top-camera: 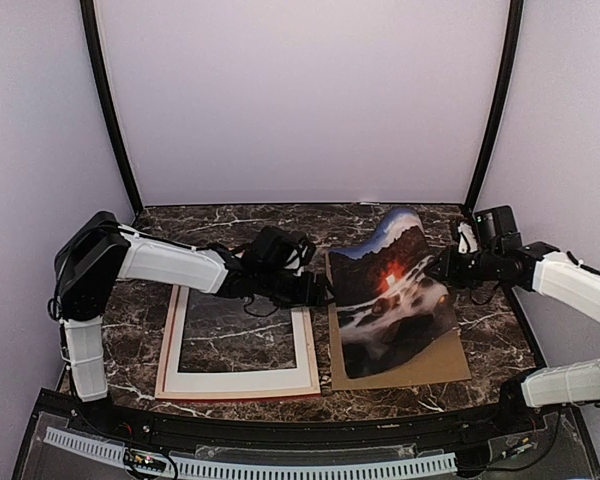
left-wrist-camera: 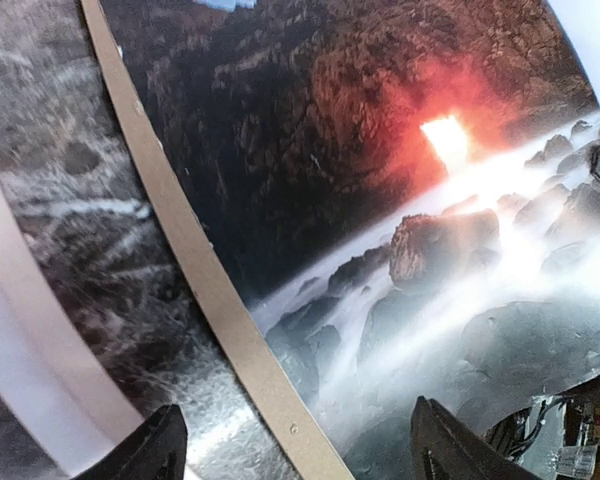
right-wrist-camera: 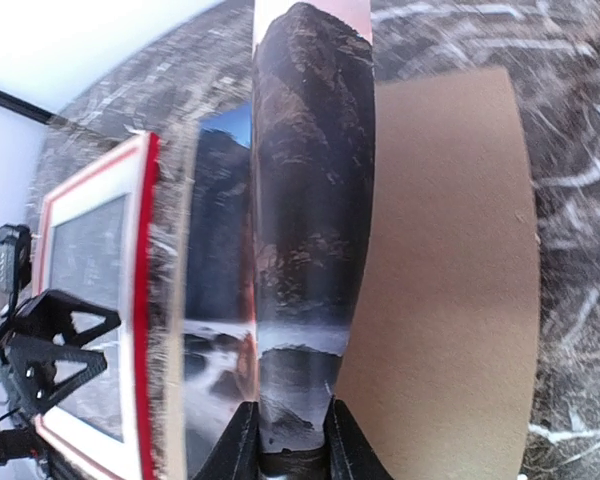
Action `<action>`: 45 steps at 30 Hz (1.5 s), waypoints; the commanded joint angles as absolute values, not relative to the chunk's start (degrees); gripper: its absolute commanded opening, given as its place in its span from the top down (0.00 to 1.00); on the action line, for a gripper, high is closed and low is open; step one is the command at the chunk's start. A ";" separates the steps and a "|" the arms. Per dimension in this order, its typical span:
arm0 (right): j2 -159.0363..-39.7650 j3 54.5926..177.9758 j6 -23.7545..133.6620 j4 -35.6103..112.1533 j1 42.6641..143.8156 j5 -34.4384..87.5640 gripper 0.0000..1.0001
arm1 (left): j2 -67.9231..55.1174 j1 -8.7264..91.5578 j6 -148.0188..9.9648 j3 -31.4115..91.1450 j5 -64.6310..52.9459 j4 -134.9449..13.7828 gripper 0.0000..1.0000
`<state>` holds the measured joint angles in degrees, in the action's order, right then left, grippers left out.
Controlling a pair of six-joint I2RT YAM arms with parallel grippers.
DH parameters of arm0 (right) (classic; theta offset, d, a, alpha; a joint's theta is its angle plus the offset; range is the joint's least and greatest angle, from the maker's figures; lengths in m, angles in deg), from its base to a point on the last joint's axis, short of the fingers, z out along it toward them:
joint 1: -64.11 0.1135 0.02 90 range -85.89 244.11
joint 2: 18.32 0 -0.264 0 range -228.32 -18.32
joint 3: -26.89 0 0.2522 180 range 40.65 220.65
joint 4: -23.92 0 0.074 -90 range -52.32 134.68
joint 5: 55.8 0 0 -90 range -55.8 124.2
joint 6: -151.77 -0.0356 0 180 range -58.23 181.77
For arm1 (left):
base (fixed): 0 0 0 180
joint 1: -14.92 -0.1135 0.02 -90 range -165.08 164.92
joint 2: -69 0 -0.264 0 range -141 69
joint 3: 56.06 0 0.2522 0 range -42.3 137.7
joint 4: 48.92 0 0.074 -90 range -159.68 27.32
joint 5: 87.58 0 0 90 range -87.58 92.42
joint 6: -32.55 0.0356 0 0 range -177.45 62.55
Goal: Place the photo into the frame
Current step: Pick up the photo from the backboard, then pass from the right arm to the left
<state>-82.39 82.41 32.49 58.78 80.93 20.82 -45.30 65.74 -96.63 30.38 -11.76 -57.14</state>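
pinching the photo in the right jaws, bowed over the board, with left jaws wide open on nothing. not in the frame yet.

No text, label, brand, number or sign can be read in any view. The photo carries only landscape imagery, no caption or lettering legible on it.
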 commanded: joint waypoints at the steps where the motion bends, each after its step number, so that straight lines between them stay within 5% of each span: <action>1: -81.73 88.35 33.56 59.58 81.16 12.98 0.80 | -36.38 62.03 -93.02 26.74 -15.91 -50.59 0.18; 18: -83.91 104.28 24.78 55.42 81.16 -0.75 0.81 | -30.59 56.14 -101.37 15.99 -25.99 -31.22 0.13; 28: -83.69 103.21 19.06 49.32 81.23 -2.36 0.83 | -35.54 56.13 -114.45 10.13 -29.35 -11.19 0.12; 45: -83.37 102.63 15.73 45.53 81.25 -3.32 0.84 | -46.60 58.59 -120.25 15.01 -29.86 -4.16 0.14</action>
<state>-83.97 102.65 16.93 49.45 80.95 -2.16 -45.39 57.72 -119.53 12.55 -28.89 -8.58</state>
